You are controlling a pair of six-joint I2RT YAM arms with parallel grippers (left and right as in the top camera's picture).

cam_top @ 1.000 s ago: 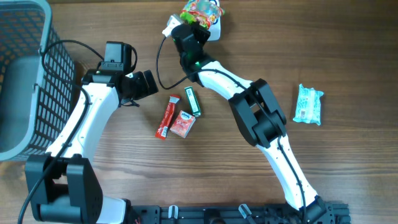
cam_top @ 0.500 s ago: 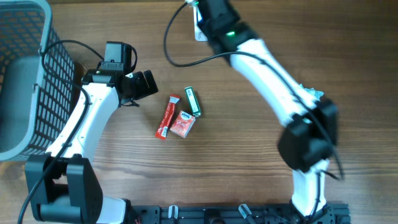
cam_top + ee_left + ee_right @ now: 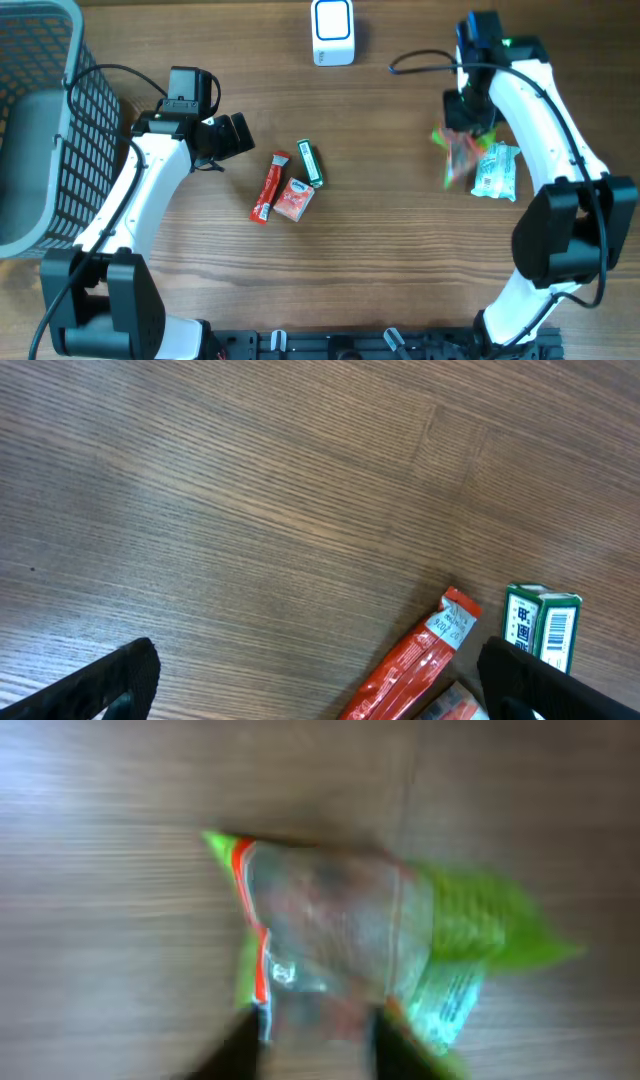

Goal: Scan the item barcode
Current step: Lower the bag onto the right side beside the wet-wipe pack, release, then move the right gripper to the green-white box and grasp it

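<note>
R gripper (image 3: 318,1045) hangs over the right side of the table (image 3: 400,250), well away from the scanner (image 3: 331,32) at top centre. The green bag (image 3: 456,160) is right under it, just beside a teal pack (image 3: 496,170). R wrist view is all motion blur: fingers look part spread with the bag's near end around them, but can't tell if they grip it or are clear of it. Can't tell either if the bag is on the wood or just off it.

L gripper (image 3: 243,135) is wide open and empty, parked left of centre near the basket (image 3: 40,120).

Progress, as a guess: the bag and teal pack sit together away from the scanner, which reads like a done pile, so prob. two items dealt with. A red stick (image 3: 268,187), green box (image 3: 310,163) and orange pack (image 3: 293,200) lie clustered mid-table, untouched, so approx three scans left. No barcode faces the scanner atm.
</note>
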